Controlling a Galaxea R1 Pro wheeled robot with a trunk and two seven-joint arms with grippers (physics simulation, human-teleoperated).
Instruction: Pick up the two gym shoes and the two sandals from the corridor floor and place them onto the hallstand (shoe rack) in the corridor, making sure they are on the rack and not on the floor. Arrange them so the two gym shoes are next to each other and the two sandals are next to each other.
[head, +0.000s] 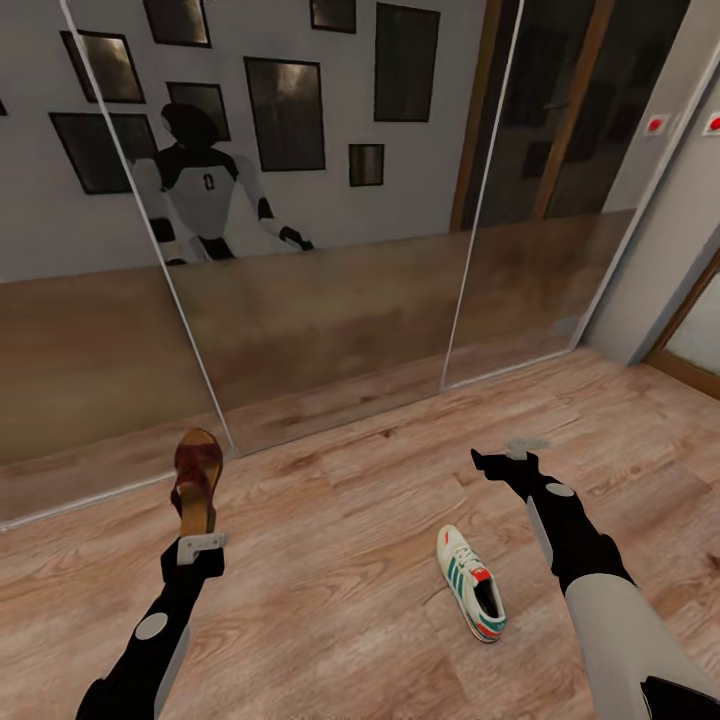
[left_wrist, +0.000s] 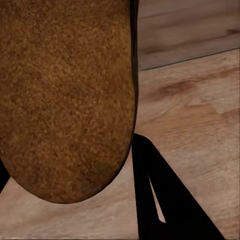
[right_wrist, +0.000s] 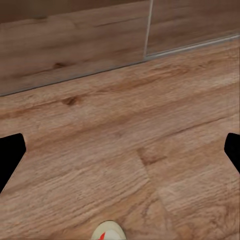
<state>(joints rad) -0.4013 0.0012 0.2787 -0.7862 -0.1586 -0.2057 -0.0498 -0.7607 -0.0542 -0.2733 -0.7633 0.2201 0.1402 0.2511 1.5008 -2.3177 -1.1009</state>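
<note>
The left gripper (head: 197, 540) is clamped on a flat brown leather sandal with dark reddish-brown woven straps (head: 196, 478), holding it up on end so the toe points away from the robot toward the mirrored sliding doors (head: 330, 300). From the left wrist the sandal's grainy, suede-like rounded sole (left_wrist: 67, 95) sits right against the camera, with one dark finger (left_wrist: 160, 195) beside it.

The right gripper (head: 500, 462) hangs above bare planks with its two black fingertips (right_wrist: 10, 155) spread wide and nothing between them. Just behind and below it, back toward the robot, a white low-top gym shoe with green side stripes, a red heel tab and white laces (head: 472, 582) lies on the light brown wood-grain plank floor (head: 340, 560), heel nearest the robot; its pale toe tip (right_wrist: 109, 232) pokes in at the edge of the right wrist picture.

My read is that the job is barely begun: one sandal lifted, one sneaker still down, and the shoe rack yet to be reached. The sandal looks thin and stiff, the sneaker padded and bulkier, the floor smooth and matt, the doors glossy.
</note>
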